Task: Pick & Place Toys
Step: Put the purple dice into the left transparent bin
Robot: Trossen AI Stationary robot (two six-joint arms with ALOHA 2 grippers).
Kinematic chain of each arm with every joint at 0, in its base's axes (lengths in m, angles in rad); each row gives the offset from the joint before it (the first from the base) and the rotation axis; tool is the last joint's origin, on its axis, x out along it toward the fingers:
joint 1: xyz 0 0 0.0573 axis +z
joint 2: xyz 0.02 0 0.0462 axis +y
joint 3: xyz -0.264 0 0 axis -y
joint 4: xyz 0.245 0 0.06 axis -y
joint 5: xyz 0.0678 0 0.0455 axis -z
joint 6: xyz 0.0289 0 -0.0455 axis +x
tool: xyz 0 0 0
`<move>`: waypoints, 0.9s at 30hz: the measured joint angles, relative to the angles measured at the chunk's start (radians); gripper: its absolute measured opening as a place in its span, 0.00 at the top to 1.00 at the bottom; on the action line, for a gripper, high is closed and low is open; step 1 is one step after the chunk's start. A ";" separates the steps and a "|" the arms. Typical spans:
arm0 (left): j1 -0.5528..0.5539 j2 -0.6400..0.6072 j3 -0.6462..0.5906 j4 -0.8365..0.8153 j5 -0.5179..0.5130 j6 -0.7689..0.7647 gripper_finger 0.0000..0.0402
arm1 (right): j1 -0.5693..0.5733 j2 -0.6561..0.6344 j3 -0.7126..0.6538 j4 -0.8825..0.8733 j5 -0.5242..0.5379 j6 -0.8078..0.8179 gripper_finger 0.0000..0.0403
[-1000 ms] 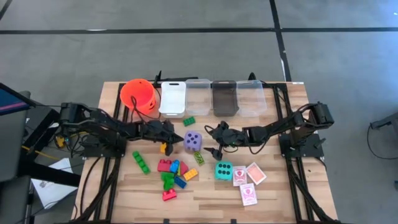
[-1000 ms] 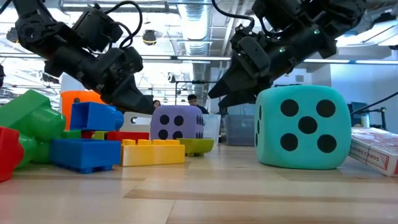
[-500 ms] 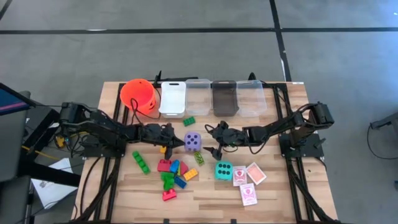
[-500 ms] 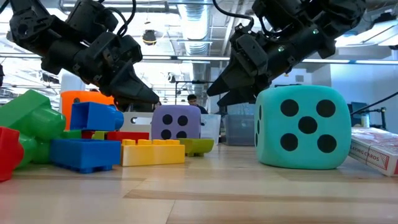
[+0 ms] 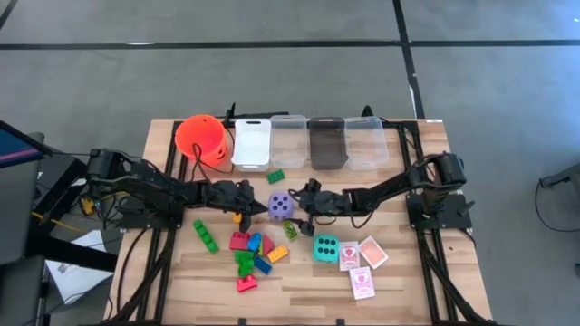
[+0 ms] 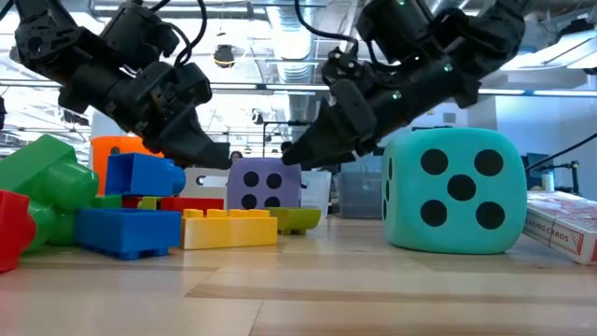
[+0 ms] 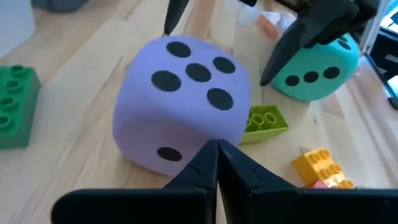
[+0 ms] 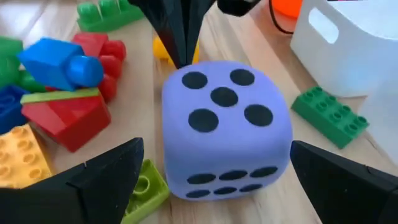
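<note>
A purple die (image 5: 281, 205) sits flat on the table's middle. My left gripper (image 5: 258, 207) is shut, with its tip at the die's left side. My right gripper (image 8: 216, 147) is open; it comes from the table's right, one finger on the die's near side and one on its far side, with gaps showing. A teal die (image 5: 326, 247), red-and-white cards (image 5: 362, 264), a pile of coloured bricks (image 5: 252, 254), a lime brick (image 5: 290, 228) and a green brick (image 5: 275, 176) lie around. My left gripper's shut fingertips (image 7: 216, 151) are at the purple die's left-hand face (image 7: 163, 152), high up. They slant down at it from the table's left. The die rests on the table on its bottom face.
At the table's far edge stand an orange bucket (image 5: 201, 138), a white bin (image 5: 252, 142) and clear bins (image 5: 326, 142). A small yellow brick (image 5: 239, 216) lies under my left gripper. A green brick (image 5: 207, 237) lies at the near left.
My right gripper, still open, has moved toward the table's left and down, so its fingers now stand on either side of the purple die. My left gripper's tip has swung slightly toward the table's near edge, and the die has turned a little on the spot.
</note>
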 joint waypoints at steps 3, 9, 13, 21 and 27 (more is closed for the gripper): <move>0.000 0.000 0.000 -0.025 -0.004 -0.009 1.00 | -0.006 -0.003 0.023 -0.010 0.000 -0.016 0.01; 0.000 0.000 0.000 -0.038 -0.004 -0.014 1.00 | -0.026 -0.005 0.036 -0.020 0.001 -0.038 0.01; 0.000 0.000 0.000 -0.038 -0.004 -0.014 1.00 | -0.037 -0.005 0.037 -0.043 0.000 -0.038 0.01; 0.000 0.000 0.000 -0.038 -0.004 -0.014 1.00 | -0.042 -0.006 0.037 -0.056 -0.072 -0.037 0.01; 0.000 0.000 0.000 -0.038 -0.004 -0.014 1.00 | -0.045 -0.007 0.037 -0.067 -0.097 -0.030 0.01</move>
